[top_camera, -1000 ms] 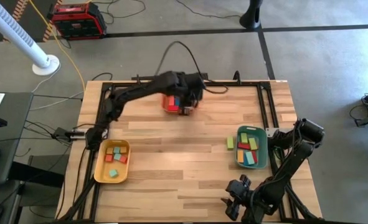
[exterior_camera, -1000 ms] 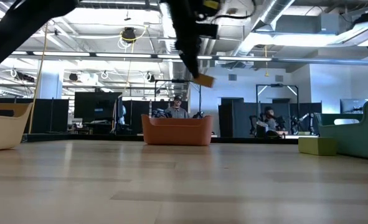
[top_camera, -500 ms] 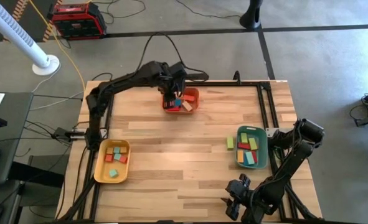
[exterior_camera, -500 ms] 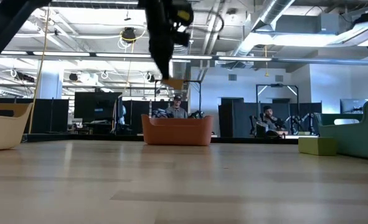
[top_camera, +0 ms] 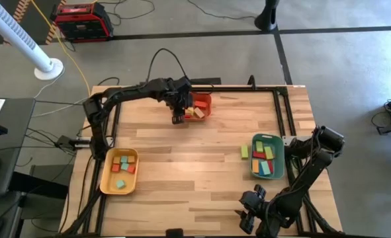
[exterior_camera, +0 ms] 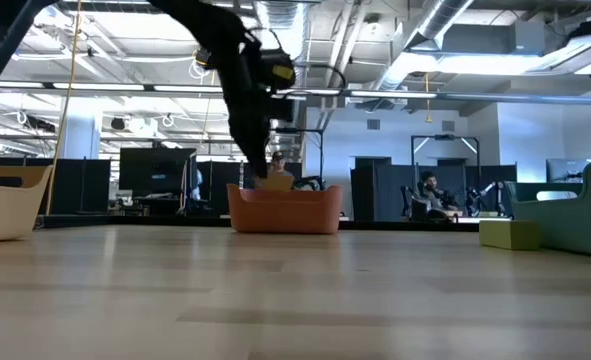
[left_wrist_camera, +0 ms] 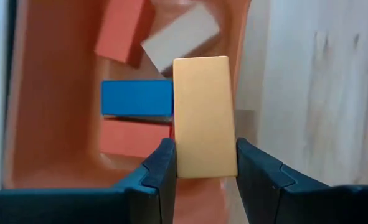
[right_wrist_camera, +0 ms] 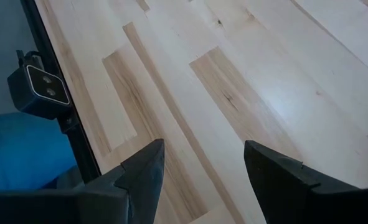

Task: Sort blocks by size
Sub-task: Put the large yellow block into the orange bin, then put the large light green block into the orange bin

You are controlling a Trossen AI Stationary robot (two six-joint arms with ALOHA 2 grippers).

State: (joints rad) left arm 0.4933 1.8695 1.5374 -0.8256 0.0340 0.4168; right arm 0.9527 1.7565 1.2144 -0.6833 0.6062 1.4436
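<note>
Your left gripper [left_wrist_camera: 203, 163] is clamped on a tan block [left_wrist_camera: 203, 117], fingers [left_wrist_camera: 162, 168] pressed against its two long sides, held over the near-left rim of the orange tray [top_camera: 204, 104] at the table's far middle. In the left wrist view you see a blue block [left_wrist_camera: 136, 98], two red blocks [left_wrist_camera: 122, 31] and a pale block [left_wrist_camera: 179, 36] lying in that tray under the held one. The low view shows the arm reaching down to the tray's left edge [exterior_camera: 237, 205]. Your right gripper [right_wrist_camera: 202, 163] sits parked at the near right edge of the table [top_camera: 182, 165], fingers spread apart, nothing between them. The yellow tray [top_camera: 107, 178] at near left holds small cubes, red, orange and green. The green tray [top_camera: 279, 158] at right holds longer blocks, with one green block [top_camera: 245, 152] on the table just beside its left wall.
</note>
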